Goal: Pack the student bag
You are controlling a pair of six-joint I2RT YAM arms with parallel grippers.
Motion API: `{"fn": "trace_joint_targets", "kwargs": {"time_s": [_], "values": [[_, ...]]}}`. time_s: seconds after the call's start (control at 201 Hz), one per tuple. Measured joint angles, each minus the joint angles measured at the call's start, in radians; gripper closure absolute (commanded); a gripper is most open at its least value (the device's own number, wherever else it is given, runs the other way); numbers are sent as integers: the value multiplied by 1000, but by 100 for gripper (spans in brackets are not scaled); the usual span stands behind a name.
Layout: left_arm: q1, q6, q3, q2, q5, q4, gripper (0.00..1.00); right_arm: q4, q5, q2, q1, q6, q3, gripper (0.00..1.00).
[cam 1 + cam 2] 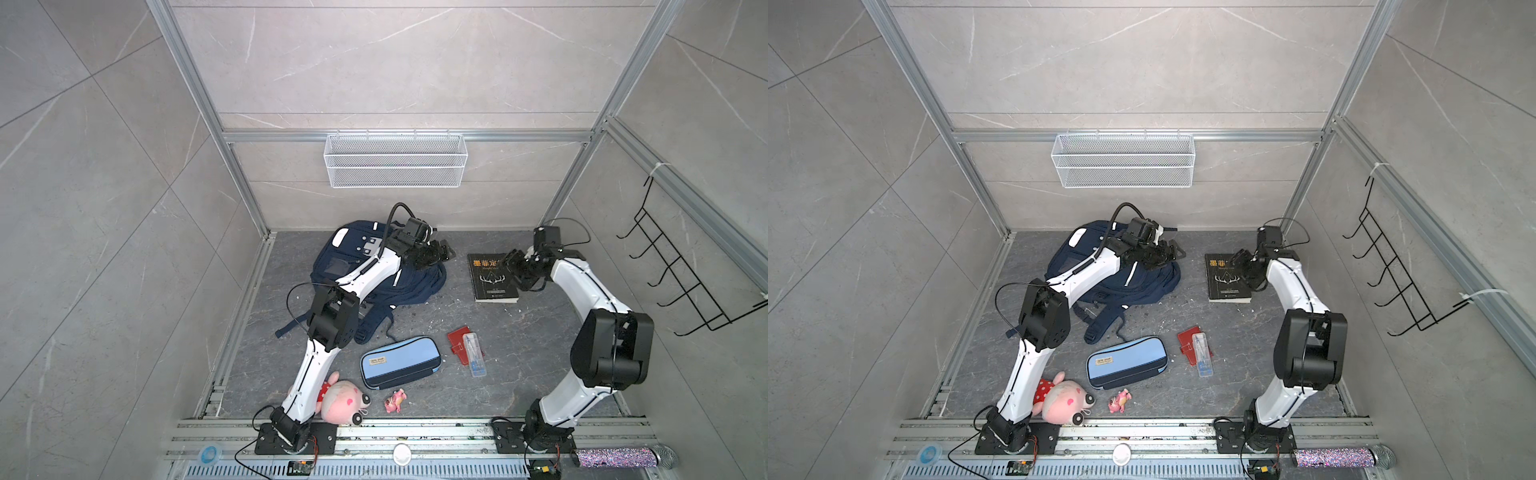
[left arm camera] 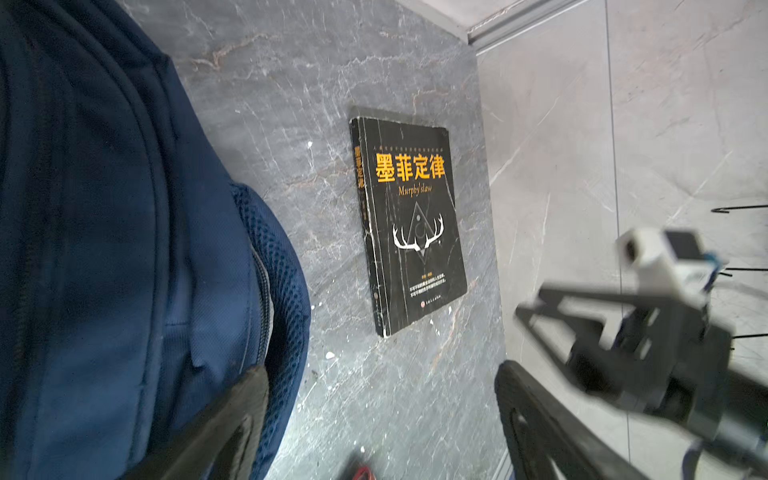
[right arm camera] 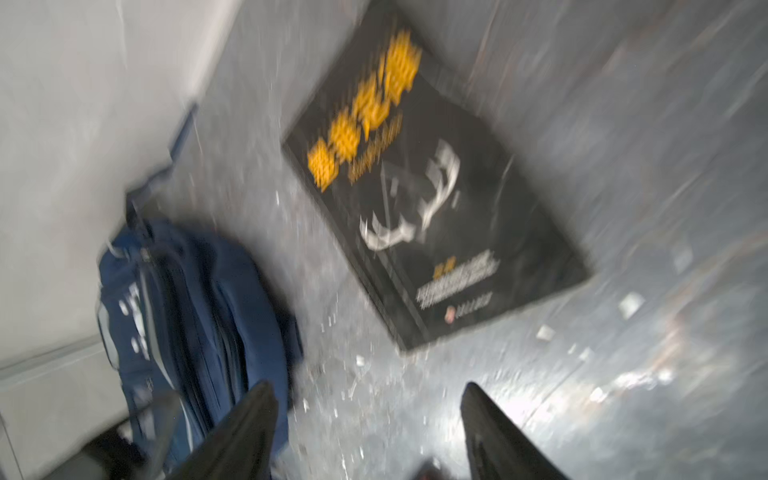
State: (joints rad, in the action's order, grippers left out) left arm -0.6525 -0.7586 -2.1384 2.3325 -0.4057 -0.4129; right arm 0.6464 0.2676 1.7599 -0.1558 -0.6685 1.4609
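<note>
The student bag [image 1: 353,266] [image 1: 1084,266], a navy backpack with white stripes, lies at the back left of the floor under my left arm. My left gripper [image 1: 442,251] [image 1: 1173,251] hovers over the bag's right edge, open and empty. In the left wrist view the gripper [image 2: 382,415] has one finger over the bag [image 2: 104,249] and the other over bare floor. My right gripper [image 1: 508,262] [image 1: 1237,259] hangs open over a black book [image 1: 494,278] [image 1: 1227,278] with orange lettering. In the blurred right wrist view the gripper [image 3: 368,407] holds nothing, with the book [image 3: 436,187] beyond it and the bag [image 3: 199,311] beside it.
A light-blue pencil case [image 1: 401,362], a red card holder [image 1: 457,340] under a clear pen box [image 1: 474,355], a pink plush [image 1: 343,399] and a small pink toy [image 1: 395,401] lie nearer the front. A wire basket [image 1: 395,160] hangs on the back wall and a black hook rack [image 1: 685,282] on the right wall.
</note>
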Motion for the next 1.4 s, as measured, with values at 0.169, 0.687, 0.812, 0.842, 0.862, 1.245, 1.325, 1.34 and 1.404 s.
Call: {"fn": "trace_joint_targets", "kwargs": {"time_s": [0.169, 0.687, 0.812, 0.842, 0.862, 1.245, 1.325, 1.34, 1.404], "values": [[-16, 6, -119, 50, -39, -42, 11, 47, -13, 161, -86, 92, 156, 20], [-100, 4, -238, 238, -158, -88, 11, 119, 10, 461, -95, 197, 332, 35], [-100, 4, -239, 257, -160, -89, 11, 85, 11, 447, -92, 195, 257, 46], [-99, 5, -239, 259, -160, -91, 11, 77, 11, 440, -90, 191, 225, 48], [-98, 6, -239, 259, -160, -93, 11, 69, 20, 434, -90, 193, 206, 50], [-86, 39, -249, 259, -156, -119, 12, -36, 6, 256, -22, 190, -75, 70], [-87, 50, -249, 259, -152, -123, 12, -55, -2, 209, 8, 189, -141, 72], [-87, 54, -249, 259, -151, -125, 12, -60, -3, 200, 14, 189, -154, 72], [-87, 65, -249, 260, -148, -130, 12, -76, -6, 161, 39, 182, -210, 73]]}}
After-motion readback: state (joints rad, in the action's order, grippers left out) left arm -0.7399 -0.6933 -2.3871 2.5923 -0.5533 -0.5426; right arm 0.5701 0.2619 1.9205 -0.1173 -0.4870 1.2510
